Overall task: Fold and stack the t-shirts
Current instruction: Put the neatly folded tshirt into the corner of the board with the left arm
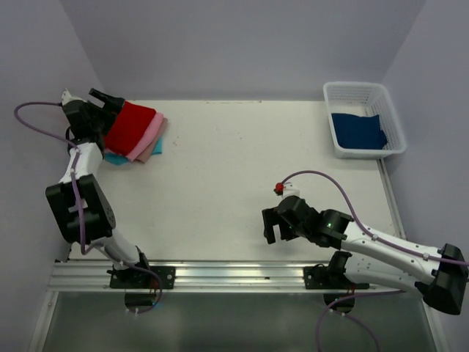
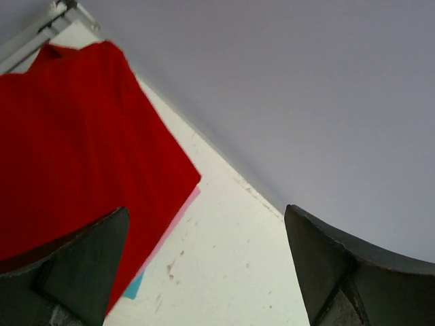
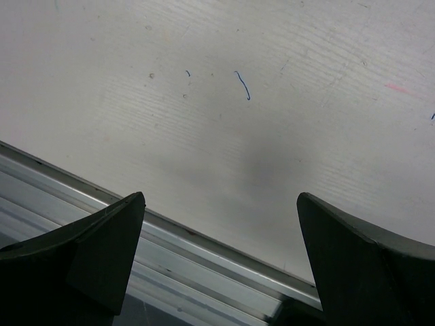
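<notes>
Folded t-shirts lie stacked at the table's back left: a red t-shirt (image 1: pixel 130 126) on top, with pink (image 1: pixel 150 136), beige (image 1: pixel 156 147) and turquoise (image 1: pixel 116 158) ones showing below it. My left gripper (image 1: pixel 108 99) stands open at the stack's back-left edge, holding nothing. In the left wrist view (image 2: pixel 207 272) its jaws stand wide apart, one finger (image 2: pixel 81 265) over the red t-shirt (image 2: pixel 75 136), with pink (image 2: pixel 178 216) and turquoise (image 2: pixel 134 286) edges peeking out. A dark blue t-shirt (image 1: pixel 357 130) lies in the basket. My right gripper (image 1: pixel 277 224) (image 3: pixel 221 258) is open and empty near the front edge.
The white mesh basket (image 1: pixel 364 88) stands at the back right corner. An aluminium rail (image 1: pixel 220 273) (image 3: pixel 190 258) runs along the table's near edge below my right gripper. Walls close in the table at the back and on both sides.
</notes>
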You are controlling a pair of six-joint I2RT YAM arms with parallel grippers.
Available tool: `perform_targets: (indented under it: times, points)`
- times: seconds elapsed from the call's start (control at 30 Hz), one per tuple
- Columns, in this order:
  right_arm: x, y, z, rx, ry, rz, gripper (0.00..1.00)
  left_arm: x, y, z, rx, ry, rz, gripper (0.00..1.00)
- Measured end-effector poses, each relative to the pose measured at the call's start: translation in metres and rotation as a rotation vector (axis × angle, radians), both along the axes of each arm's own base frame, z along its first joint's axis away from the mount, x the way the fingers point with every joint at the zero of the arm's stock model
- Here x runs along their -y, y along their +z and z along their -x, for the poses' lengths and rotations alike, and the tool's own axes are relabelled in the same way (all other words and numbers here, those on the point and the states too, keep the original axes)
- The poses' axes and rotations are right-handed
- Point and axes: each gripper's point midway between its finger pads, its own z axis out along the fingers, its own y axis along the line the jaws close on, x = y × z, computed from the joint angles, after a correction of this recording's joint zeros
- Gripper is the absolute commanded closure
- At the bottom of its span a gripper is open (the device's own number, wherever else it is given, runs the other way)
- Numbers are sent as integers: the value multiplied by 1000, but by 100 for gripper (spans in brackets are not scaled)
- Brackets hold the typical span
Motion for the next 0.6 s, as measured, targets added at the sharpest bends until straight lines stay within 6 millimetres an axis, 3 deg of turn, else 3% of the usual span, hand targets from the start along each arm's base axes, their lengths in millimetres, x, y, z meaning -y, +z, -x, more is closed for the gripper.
perform_targets:
  times: [0.07,0.17,0.27,0.5,0.6]
  points:
    - [0,1,0,1,-3,-5,1,-3,-43,-19,-66,-22,33,0]
    - [0,4,0,7,-9,-18,1,-5,-110,-23,-198,-26,106,0]
    - [1,11,0,22,-16,-44,1,-9,-154,-24,-272,-21,176,0]
    - [4,13,2,24,-21,-49,1,-11,-152,-31,-228,-70,224,0]
    - [4,12,1,23,-20,-48,1,-8,-141,-30,-212,-87,215,0]
